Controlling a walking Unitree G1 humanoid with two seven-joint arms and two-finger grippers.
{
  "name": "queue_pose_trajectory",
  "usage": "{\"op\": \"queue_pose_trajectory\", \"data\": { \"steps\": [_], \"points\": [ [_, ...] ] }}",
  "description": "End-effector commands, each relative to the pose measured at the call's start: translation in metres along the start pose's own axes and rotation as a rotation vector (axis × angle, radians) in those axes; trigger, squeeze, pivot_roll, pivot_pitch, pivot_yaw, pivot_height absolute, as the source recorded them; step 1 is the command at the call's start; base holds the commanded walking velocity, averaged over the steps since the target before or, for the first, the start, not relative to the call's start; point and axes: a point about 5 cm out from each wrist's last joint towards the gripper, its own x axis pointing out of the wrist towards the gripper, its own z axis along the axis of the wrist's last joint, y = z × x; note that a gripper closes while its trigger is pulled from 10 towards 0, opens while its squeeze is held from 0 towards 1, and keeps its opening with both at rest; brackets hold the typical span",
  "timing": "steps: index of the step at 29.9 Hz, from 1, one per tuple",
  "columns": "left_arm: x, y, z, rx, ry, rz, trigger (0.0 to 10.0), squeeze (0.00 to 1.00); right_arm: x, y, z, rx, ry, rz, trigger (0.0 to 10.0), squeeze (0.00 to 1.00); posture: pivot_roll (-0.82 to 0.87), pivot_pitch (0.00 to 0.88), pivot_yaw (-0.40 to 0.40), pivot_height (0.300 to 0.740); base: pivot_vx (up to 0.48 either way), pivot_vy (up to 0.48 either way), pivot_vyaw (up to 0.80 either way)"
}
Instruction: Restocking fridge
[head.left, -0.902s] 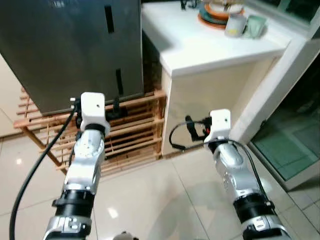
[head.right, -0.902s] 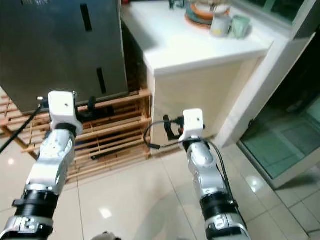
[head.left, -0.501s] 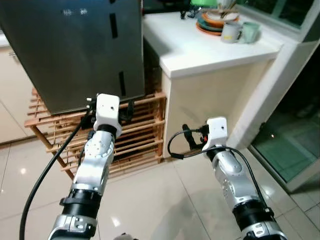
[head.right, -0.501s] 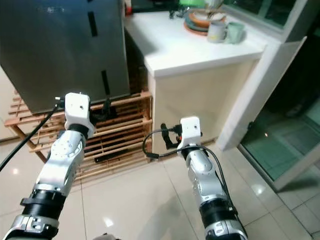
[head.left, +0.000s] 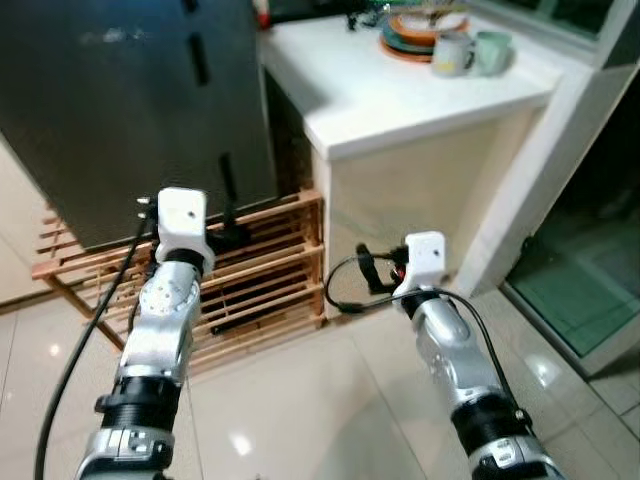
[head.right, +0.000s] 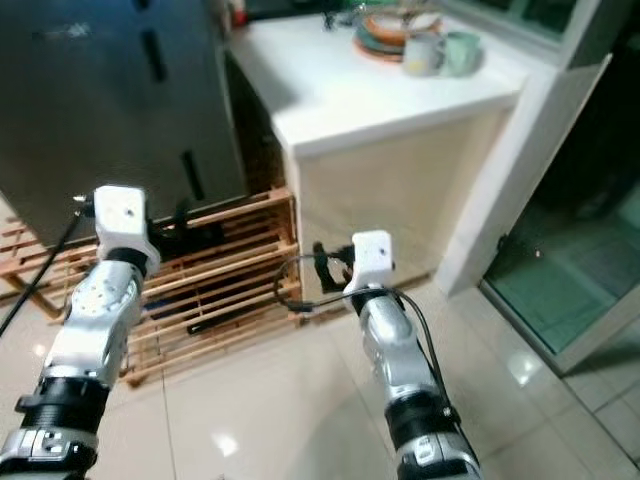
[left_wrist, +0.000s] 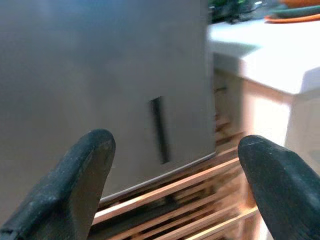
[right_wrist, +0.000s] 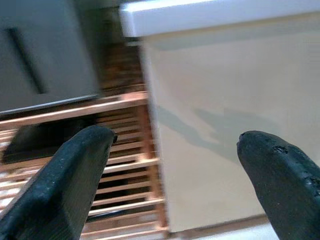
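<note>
- Left eye view looks down on a dark grey fridge (head.left: 130, 100), its door closed, standing on a slatted wooden rack (head.left: 265, 270) on a glossy tiled floor (head.left: 300, 400).
- Just beside the fridge, on the robot's right, stands a white tabletop (head.left: 400, 85) over a cream cabinet front (head.left: 400, 210).
- At the far end of that tabletop, well apart from the fridge, sit stacked plates (head.left: 415, 30) with a white mug (head.left: 450, 52) and a pale green mug (head.left: 492, 50) just beside them.
- Left gripper (left_wrist: 175, 165) is raised in front of the lower part of the fridge door, its fingers (left_wrist: 75, 180) spread wide apart and empty; a dark vertical handle slot (left_wrist: 159, 130) shows between them.
- Right gripper (right_wrist: 175, 165) is held lower, in front of the cabinet front beside the fridge, its fingers (right_wrist: 280, 175) also wide apart, holding nothing.
- A black cable (head.left: 345, 285) loops off the right wrist.
</note>
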Motion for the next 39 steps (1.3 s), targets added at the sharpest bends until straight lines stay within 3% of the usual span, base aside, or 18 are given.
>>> {"op": "queue_pose_trajectory", "data": {
  "steps": [1, 7, 13, 17, 26, 31, 39],
  "points": [
    [-0.001, -0.006, 0.004, -0.019, -0.017, -0.016, 10.0, 0.00, -0.002, -0.008, -0.004, 0.002, 0.007, -0.028, 10.0, 0.00, 0.01, 0.000, 0.036, 0.740, 0.000, 0.476, 0.00],
    [-0.002, -0.004, 0.001, -0.027, -0.006, 0.002, 10.0, 0.00, -0.001, -0.005, -0.003, 0.001, 0.007, 0.002, 10.0, 0.00, 0.01, 0.000, 0.024, 0.740, 0.000, 0.480, 0.07],
    [-0.004, -0.009, 0.003, -0.004, -0.019, -0.010, 10.0, 0.00, 0.000, -0.005, -0.003, -0.017, 0.013, 0.019, 10.0, 0.00, 0.02, 0.000, 0.023, 0.740, 0.000, 0.092, 0.65],
    [-0.005, -0.008, 0.012, 0.013, -0.089, -0.006, 10.0, 0.00, 0.002, 0.001, -0.001, -0.019, 0.003, 0.049, 10.0, 0.00, 0.01, 0.000, 0.023, 0.740, 0.000, 0.000, 0.57],
    [-0.004, -0.007, 0.007, 0.005, -0.044, 0.005, 10.0, 0.00, -0.001, 0.003, -0.008, 0.013, 0.026, 0.048, 10.0, 0.00, 0.01, 0.000, 0.019, 0.740, 0.000, 0.000, 0.46],
    [-0.004, -0.001, 0.003, 0.007, -0.021, 0.035, 10.0, 0.00, -0.003, 0.007, -0.012, 0.000, 0.044, 0.074, 10.0, 0.00, 0.01, 0.000, 0.013, 0.740, 0.000, 0.414, 0.00],
    [-0.009, -0.013, -0.004, -0.030, 0.004, 0.008, 10.0, 0.00, -0.010, 0.004, -0.017, -0.013, 0.056, 0.077, 10.0, 0.00, -0.01, 0.000, 0.007, 0.740, 0.000, 0.480, 0.00]
  ]
}}
